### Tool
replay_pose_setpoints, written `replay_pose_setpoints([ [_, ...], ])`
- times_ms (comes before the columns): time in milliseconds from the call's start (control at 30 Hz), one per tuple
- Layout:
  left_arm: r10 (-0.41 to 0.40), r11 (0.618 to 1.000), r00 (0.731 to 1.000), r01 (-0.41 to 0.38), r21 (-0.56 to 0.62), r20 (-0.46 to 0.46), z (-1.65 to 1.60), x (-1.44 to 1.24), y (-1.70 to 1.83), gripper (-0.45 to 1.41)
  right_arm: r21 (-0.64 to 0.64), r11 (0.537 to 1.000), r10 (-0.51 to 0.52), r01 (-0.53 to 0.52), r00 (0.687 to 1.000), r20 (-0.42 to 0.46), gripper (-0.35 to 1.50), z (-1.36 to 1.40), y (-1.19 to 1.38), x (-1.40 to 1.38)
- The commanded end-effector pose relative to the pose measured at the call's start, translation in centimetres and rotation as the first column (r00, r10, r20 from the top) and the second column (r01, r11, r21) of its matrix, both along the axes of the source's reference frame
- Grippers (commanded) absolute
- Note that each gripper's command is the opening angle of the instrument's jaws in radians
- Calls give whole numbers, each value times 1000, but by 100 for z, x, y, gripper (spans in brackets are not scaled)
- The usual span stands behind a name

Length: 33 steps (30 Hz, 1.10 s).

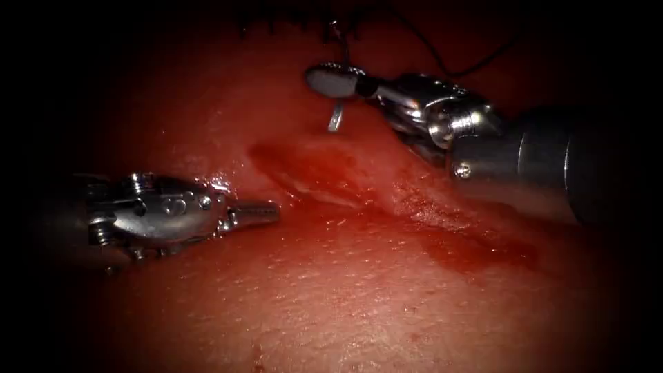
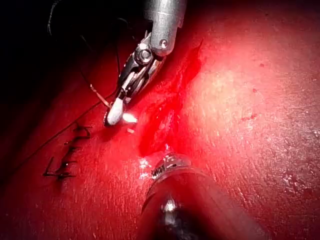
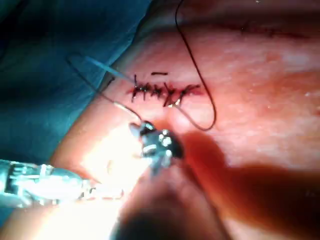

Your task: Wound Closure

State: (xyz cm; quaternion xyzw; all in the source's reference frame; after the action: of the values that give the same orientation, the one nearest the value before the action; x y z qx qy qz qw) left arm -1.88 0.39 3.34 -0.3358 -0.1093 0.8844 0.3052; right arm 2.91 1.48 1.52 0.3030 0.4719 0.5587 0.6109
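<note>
Gripping curved needle (image 1: pixel 335 116), right tool (image 1: pixel 331 80), glistening tissue (image 1: pixel 359 297)

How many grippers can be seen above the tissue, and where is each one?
2. The left gripper sits left of the cut, shut and holding nothing. The right gripper sits near the stitches, shut on the needle, whose tip end is in the tissue.

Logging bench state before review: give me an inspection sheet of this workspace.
Surface: tissue, open cut with red fluid; finished stitches.
Job's things: needle with its tip end in the tissue; thread trailing from the stitches.
Clutter: nothing seen.
Grippers: right hand shut on needle, where along its curve unclear; left hand shut, empty, left of cut.
Cables: nothing seen.
Surroundings: blue drape.
</note>
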Motion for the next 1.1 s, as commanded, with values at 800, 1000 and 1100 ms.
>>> replay_pose_setpoints([
  [800,0,1000,1000,0,0,0,5,-5,1,-33,91,993,-76,75,997,11,-35,-1,-60,22],
  [1000,-2,1000,1000,2,-2,-2,5,-5,0,-33,89,992,-90,89,996,5,-35,-2,-63,20],
  [1100,-2,1000,1000,2,-2,-2,5,-5,0,-33,85,991,-98,99,995,-16,-35,-2,-58,20],
])
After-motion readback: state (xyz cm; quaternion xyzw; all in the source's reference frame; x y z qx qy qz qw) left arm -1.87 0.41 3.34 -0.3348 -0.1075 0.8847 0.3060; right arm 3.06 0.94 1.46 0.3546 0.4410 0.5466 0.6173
